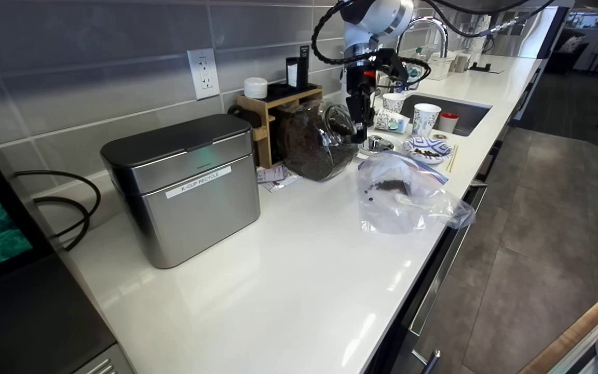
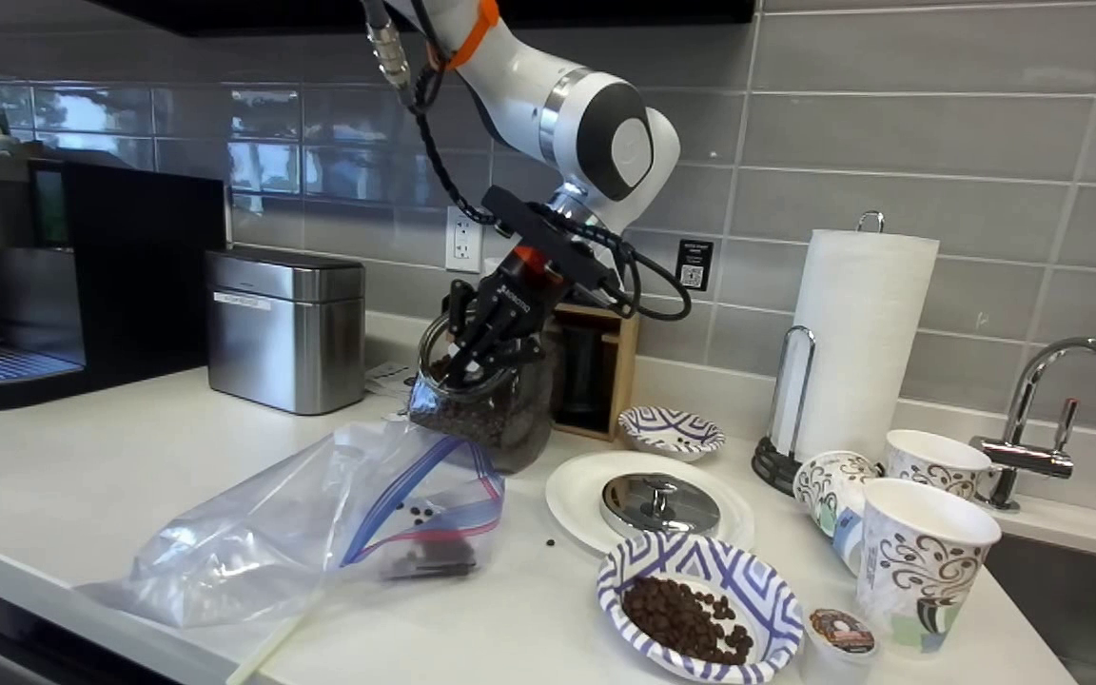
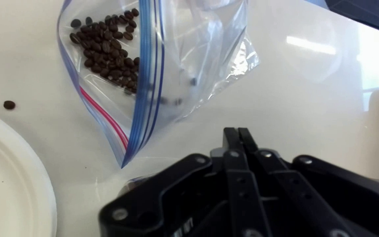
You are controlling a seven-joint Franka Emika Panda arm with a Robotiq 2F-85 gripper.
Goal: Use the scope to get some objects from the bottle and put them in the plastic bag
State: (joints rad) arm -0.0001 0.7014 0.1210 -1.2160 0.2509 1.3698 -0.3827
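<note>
The bottle is a glass jar of dark coffee beans, tilted with its mouth open, in both exterior views (image 1: 312, 143) (image 2: 515, 419). The clear plastic bag (image 1: 392, 215) lies on the counter beside the jar (image 2: 253, 542). Its blue-edged mouth and a pile of beans (image 3: 107, 49) inside show in the wrist view. My gripper (image 3: 240, 131) is shut, with only a thin gap and nothing seen between the fingertips. In an exterior view the gripper (image 2: 460, 373) points down at the jar's mouth; whether its tips are inside or in front is unclear. No scoop is seen.
A white plate (image 2: 572, 504) with a metal lid (image 2: 660, 504) stands by the jar. A patterned bowl of beans (image 2: 767, 618), paper cups (image 2: 924, 561) and a towel roll (image 2: 857, 342) are beyond. A steel bin (image 1: 200, 202) and wooden shelf (image 1: 262, 130) stand along the wall.
</note>
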